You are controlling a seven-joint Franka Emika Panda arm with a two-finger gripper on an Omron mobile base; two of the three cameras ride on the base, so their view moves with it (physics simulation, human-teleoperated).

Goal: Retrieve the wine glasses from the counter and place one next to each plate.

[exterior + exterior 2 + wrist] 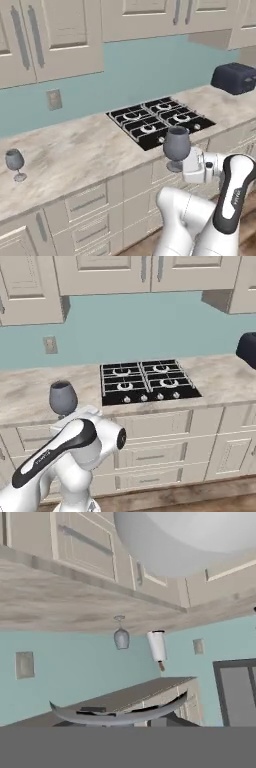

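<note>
My gripper [180, 165] is shut on the stem of a smoky grey wine glass [176, 144], held upright in the air just in front of the counter's [75, 155] edge. From the right side the same wine glass [63, 397] stands above the gripper [68, 417]. The hand view is rolled upside down; a curved grey part of the held glass [120, 716] crosses its bottom. The other wine glass [15, 164] stands upright at the counter's far left, and the hand camera sees this second glass [120, 636] far off. The plates are out of view.
A black gas hob [160, 120] is set into the counter behind the held glass. A dark toaster [234, 77] sits at the far right. A paper towel roll [157, 646] stands past the far glass. Cream wall cabinets [65, 35] hang above, drawers [87, 202] below.
</note>
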